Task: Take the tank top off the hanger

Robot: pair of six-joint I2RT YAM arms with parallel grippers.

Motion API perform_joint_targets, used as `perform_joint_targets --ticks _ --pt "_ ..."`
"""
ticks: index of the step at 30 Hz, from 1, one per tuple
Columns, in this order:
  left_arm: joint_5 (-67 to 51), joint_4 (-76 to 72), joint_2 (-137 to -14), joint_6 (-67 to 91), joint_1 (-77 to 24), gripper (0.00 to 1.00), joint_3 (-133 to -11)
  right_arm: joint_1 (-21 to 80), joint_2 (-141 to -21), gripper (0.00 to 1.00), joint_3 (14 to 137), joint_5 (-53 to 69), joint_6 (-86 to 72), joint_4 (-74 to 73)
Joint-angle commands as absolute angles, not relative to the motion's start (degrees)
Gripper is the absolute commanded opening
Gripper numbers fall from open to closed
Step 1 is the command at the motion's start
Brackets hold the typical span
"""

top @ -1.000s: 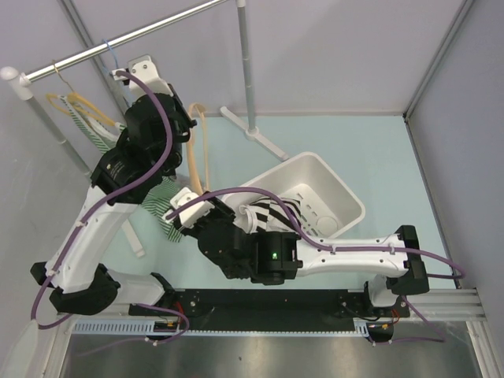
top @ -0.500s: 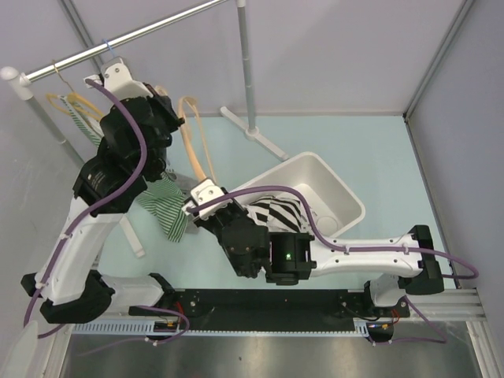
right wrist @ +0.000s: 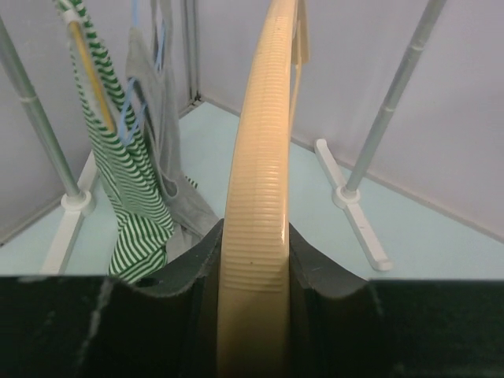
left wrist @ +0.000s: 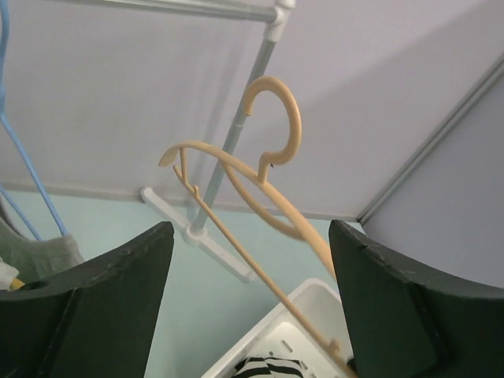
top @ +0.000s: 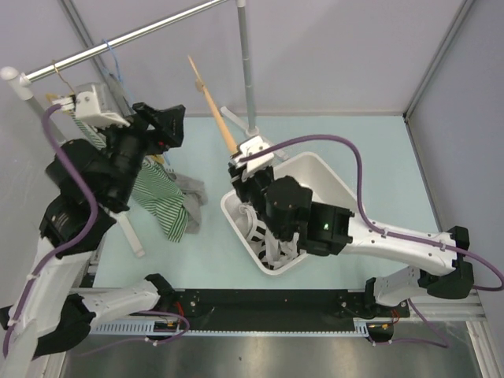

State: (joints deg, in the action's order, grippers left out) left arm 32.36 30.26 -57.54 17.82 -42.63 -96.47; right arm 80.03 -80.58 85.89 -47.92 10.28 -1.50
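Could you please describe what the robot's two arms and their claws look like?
Both the left arm and right arm have white links joined by bulky black joints. A purple cable loops along each. A white camera block caps each wrist, and a green light glows on the right arm. The left claw and right claw have dark, curved fingers.

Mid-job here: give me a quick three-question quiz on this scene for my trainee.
1. True or false: the beige hanger clamped in the right tool has a garment on it.
2. What lies in the white bin? A) nothing B) a black-and-white striped garment C) a second hanger
3. Fill in: the left tool is ___ (open or shut).

Key: 1 false, the hanger is bare; 2 B; 3 open.
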Motion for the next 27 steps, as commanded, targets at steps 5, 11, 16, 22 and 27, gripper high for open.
perform_joint_targets --ticks 5,11,16,22,27 --pt "23.8 25.8 -42.3 11.5 -42.8 0.86 -88.0 65.7 -79.1 0.00 89.1 -30.2 3.5 -1.5" --pt "29.8 34.7 -35.4 11.3 -42.8 0.86 -85.5 57.0 -85.1 0.00 97.1 -20.8 0.7 -2.5" --pt "32.1 39.9 -35.2 11.5 -42.8 0.87 -86.4 51.5 -91.7 0.00 106.3 -14.0 -3.6 -3.4" --pt "34.4 43.2 -37.8 12.2 -42.8 0.87 -88.9 47.0 -97.2 0.00 113.4 -7.1 -10.8 -4.2" --pt "33.4 43.2 -38.4 12.9 -42.8 0.87 -88.7 43.4 -100.3 0.00 116.9 -1.3 -18.1 -5.6"
